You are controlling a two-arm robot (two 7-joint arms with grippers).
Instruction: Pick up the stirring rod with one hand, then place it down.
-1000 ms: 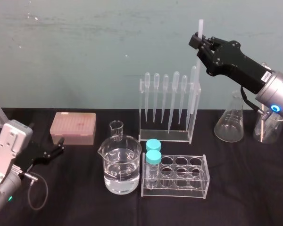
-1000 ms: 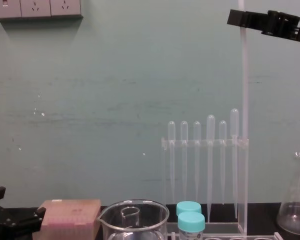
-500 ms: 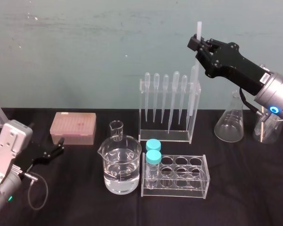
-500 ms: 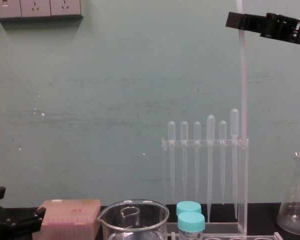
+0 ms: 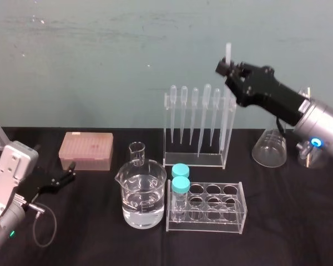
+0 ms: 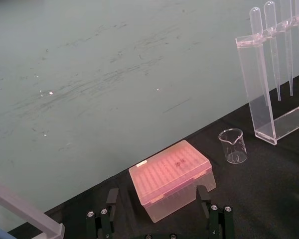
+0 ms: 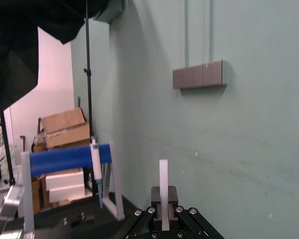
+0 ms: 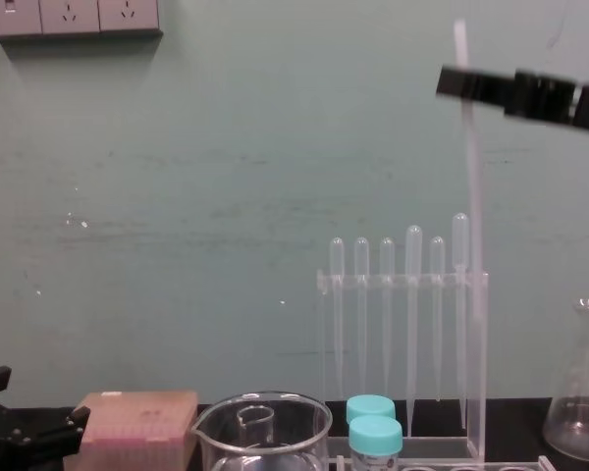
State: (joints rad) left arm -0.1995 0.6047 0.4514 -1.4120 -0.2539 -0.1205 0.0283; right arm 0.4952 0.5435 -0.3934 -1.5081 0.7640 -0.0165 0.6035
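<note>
Left gripper (image 5: 71, 170) parked low over table (image 5: 299, 221), near left, fingers spread apart, tips toward pink box (image 5: 86, 149). Farther right: right gripper (image 5: 228, 67) raised above rack (image 5: 195, 160), arm sloping down to right, jaws clamped on rod (image 8: 470, 177) near its top. Rod nearly upright, top leaning slightly left, lower end by rack's right end.

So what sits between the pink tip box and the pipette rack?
A small empty beaker, standing on the table between pink tip box and pipette rack; head and left wrist views show it.
</note>
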